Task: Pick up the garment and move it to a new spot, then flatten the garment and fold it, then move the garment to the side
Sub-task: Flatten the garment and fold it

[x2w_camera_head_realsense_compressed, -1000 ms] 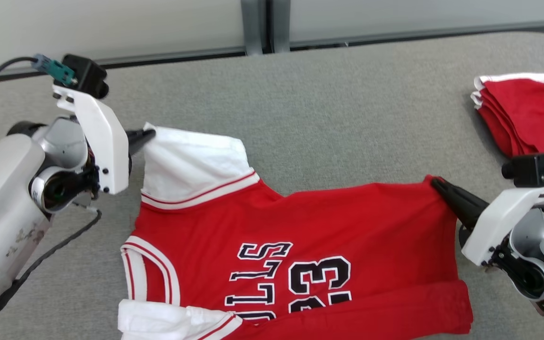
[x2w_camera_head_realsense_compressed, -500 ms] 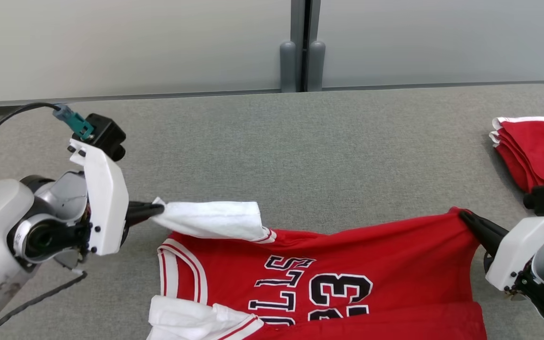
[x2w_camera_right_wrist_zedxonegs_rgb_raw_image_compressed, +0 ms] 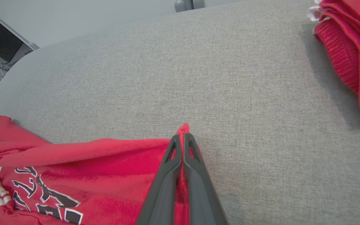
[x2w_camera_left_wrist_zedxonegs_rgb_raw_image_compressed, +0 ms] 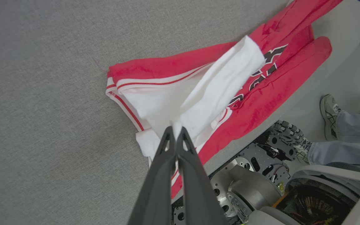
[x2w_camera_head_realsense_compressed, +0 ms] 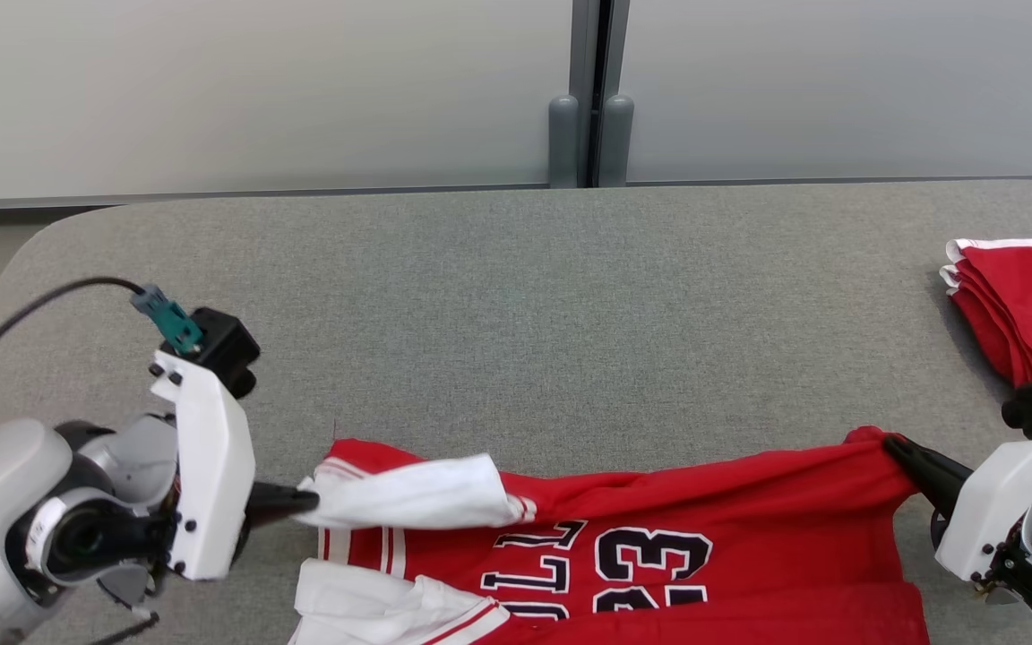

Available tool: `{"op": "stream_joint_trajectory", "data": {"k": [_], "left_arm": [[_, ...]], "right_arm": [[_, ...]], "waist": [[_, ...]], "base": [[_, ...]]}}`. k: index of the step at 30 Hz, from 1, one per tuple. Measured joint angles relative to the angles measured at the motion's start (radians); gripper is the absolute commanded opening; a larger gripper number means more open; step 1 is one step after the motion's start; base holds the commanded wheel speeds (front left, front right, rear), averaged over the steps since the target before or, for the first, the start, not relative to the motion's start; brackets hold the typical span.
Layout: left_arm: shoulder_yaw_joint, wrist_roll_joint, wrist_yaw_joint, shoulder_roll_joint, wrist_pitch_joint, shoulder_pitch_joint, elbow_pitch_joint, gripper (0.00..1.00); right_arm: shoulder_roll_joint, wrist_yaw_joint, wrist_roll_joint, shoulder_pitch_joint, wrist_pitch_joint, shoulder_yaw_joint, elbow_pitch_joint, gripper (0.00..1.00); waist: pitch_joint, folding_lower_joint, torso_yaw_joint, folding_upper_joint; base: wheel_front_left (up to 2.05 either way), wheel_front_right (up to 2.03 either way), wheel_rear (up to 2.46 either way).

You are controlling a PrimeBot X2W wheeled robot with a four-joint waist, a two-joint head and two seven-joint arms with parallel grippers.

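a red basketball jersey lies along the near edge of the grey tabletop. the left pincer is clamped on its white sleeve, the right pincer on its far red corner, with folded red garments off to the right.

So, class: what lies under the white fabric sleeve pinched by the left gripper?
Beneath the white sleeve lies the red lettered jersey body on the grey fabric table; part of its lettering is covered.

The garment runs off the head view's bottom edge, its lettering partly covered by its white sleeve. The folded red pile is cut by the right edge.
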Motion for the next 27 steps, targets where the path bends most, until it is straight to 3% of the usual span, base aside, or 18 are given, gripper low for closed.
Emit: {"op": "stream_joint_trajectory", "data": {"k": [10, 20, 22, 23, 24, 26, 27], "left_arm": [[-0.047, -0.033, 0.033, 0.001, 0.056, 0.057, -0.052, 0.0], [-0.074, -0.072, 0.034, -0.008, 0.079, 0.106, -0.027, 0.0], [-0.078, -0.072, 0.033, -0.014, 0.077, 0.118, -0.019, 0.0], [-0.081, -0.075, 0.031, -0.017, 0.073, 0.124, -0.015, 0.0], [-0.082, -0.081, 0.028, -0.02, 0.068, 0.132, -0.007, 0.0], [-0.091, -0.082, 0.025, -0.026, 0.065, 0.148, 0.006, 0.53], [-0.093, -0.082, 0.021, -0.028, 0.063, 0.154, 0.013, 1.0]], "right_arm": [[-0.023, 0.0, 0.008, 0.012, 0.072, 0.021, -0.037, 0.0], [-0.042, 0.0, 0.008, 0.013, 0.128, 0.045, -0.031, 0.0], [-0.039, 0.0, 0.008, 0.017, 0.137, 0.05, -0.024, 0.16], [-0.038, 0.0, 0.008, 0.018, 0.148, 0.053, -0.017, 0.42], [-0.035, 0.0, 0.009, 0.021, 0.155, 0.055, -0.008, 0.95], [-0.028, 0.0, 0.014, 0.026, 0.172, 0.056, 0.004, 1.0], [-0.024, 0.0, 0.015, 0.027, 0.174, 0.056, 0.01, 1.0]], "waist": [[0.005, 0.0, -0.003, 0.0], [0.014, 0.0, -0.007, 0.0], [0.015, -0.0001, -0.008, 0.0], [0.015, 0.0, -0.009, 0.0], [0.015, -0.0001, -0.009, 0.0], [0.015, -0.0001, -0.01, 0.0], [0.015, 0.0, -0.011, -0.0001]], "base": [[0.0, 0.0, 0.0], [0.0, 0.0, 0.0], [0.0, 0.0, 0.0], [0.0, 0.0, 0.0], [0.0, 0.0, 0.0], [0.0, 0.0, 0.0], [0.0, 0.0, 0.0]]}}
